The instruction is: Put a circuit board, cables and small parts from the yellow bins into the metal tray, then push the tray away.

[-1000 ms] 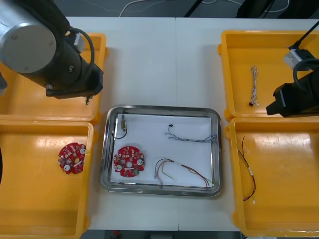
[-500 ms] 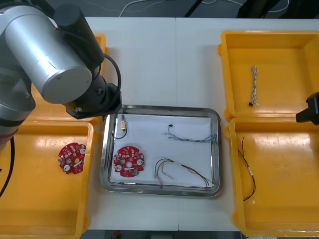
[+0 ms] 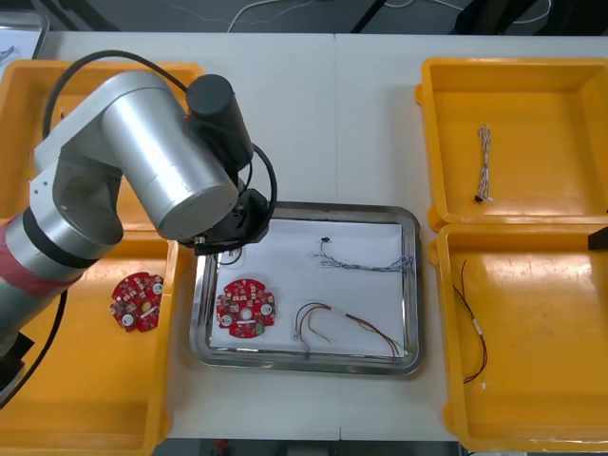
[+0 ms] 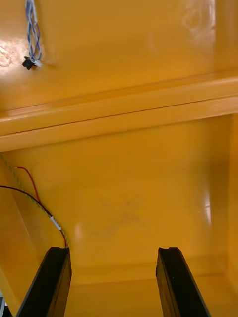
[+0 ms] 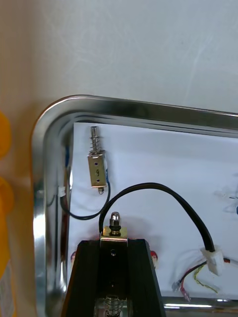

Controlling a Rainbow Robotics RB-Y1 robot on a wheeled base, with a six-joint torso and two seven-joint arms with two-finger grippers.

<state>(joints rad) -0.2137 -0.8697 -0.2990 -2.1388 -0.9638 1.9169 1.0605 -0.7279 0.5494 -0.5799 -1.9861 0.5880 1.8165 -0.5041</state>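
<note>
My left gripper [image 5: 113, 242] is shut on a small metal part [image 5: 114, 229] and hovers just over the white inside of the metal tray [image 3: 304, 211], by its far left corner. In the front view the left arm [image 3: 161, 180] covers that corner. A second small metal part [image 5: 96, 166] with a black cable [image 5: 148, 187] lies in the tray ahead of the fingers. The tray also holds a red circuit board [image 3: 244, 308], a blue and white cable [image 3: 366, 263] and a red and yellow cable [image 3: 342, 325]. My right gripper [image 4: 113, 257] is open above the near right yellow bin [image 4: 129, 198].
Another circuit board [image 3: 137, 301] lies in the near left bin [image 3: 57, 399]. A twisted cable [image 3: 484, 163] rests in the far right bin, and a thin red and black cable [image 3: 472, 328] in the near right bin.
The left arm has swung from the far left bin to the tray's far left corner, carrying a metal part. The right arm has drawn back off the right edge.
</note>
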